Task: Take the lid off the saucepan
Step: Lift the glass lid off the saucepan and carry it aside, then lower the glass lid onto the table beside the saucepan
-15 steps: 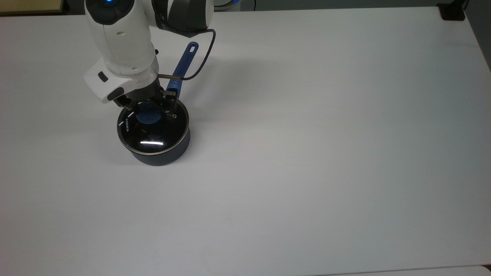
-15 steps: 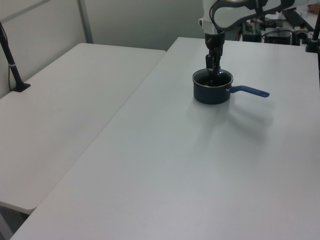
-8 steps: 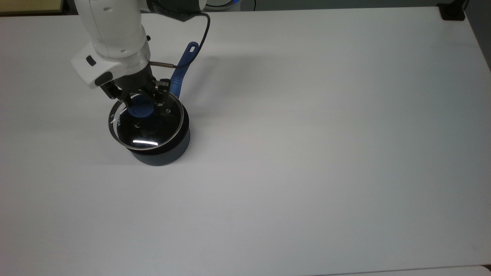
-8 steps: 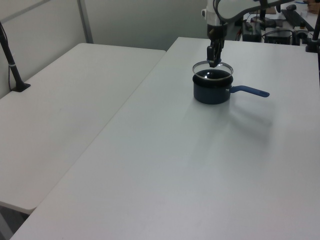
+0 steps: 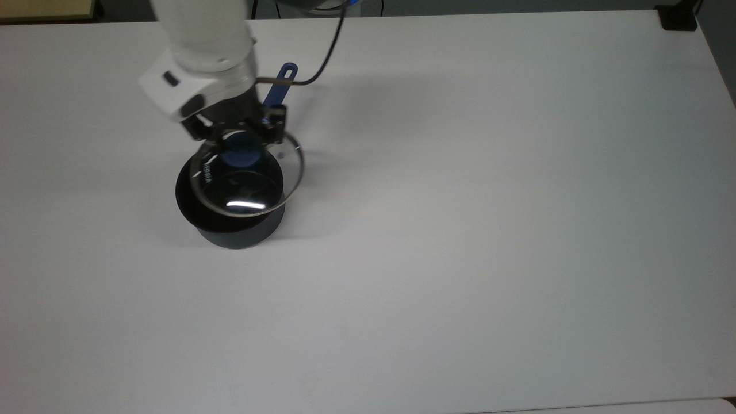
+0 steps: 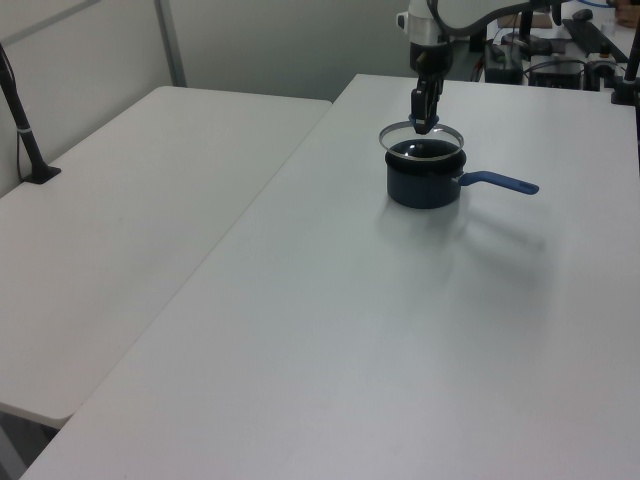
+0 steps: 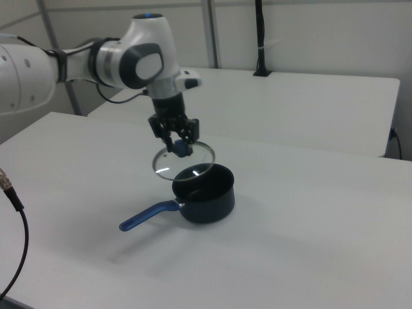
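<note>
One gripper (image 5: 241,137), clamped on the blue knob, holds the lid (image 5: 247,179) over the saucepan (image 5: 238,233) at the top view's left. Right view: lid apparently clear of the rim, tilted; a slack pinch could drop it back.

Two white tables (image 6: 150,250) side by side, grey partition wall (image 6: 260,40) behind.

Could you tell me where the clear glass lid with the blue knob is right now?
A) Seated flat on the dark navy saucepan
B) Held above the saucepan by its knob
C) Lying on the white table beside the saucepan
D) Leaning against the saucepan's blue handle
B: the gripper is shut on the blue knob, and the clear glass lid hangs above the dark navy saucepan, clear of its rim.
</note>
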`<state>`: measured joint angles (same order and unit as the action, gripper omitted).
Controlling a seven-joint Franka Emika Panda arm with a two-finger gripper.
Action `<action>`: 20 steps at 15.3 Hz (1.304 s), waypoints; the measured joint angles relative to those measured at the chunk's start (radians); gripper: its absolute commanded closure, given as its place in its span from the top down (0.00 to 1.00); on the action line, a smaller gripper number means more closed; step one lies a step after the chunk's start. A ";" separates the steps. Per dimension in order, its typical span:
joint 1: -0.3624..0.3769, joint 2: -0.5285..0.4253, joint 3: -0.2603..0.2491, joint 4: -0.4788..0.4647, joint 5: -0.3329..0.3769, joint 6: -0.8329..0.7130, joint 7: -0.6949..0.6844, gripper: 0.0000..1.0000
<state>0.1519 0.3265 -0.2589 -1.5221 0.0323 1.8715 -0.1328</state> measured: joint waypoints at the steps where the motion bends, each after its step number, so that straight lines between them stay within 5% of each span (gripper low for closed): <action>1: 0.017 -0.011 0.000 -0.001 0.000 -0.019 0.000 0.55; 4: 0.052 -0.046 0.029 -0.018 0.002 -0.051 0.007 0.55; 13: 0.064 -0.170 0.240 -0.220 0.002 -0.052 0.078 0.55; 20: 0.064 -0.185 0.278 -0.334 -0.026 -0.050 0.080 0.55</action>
<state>0.2160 0.1411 0.0188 -1.8557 0.0058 1.8218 -0.0532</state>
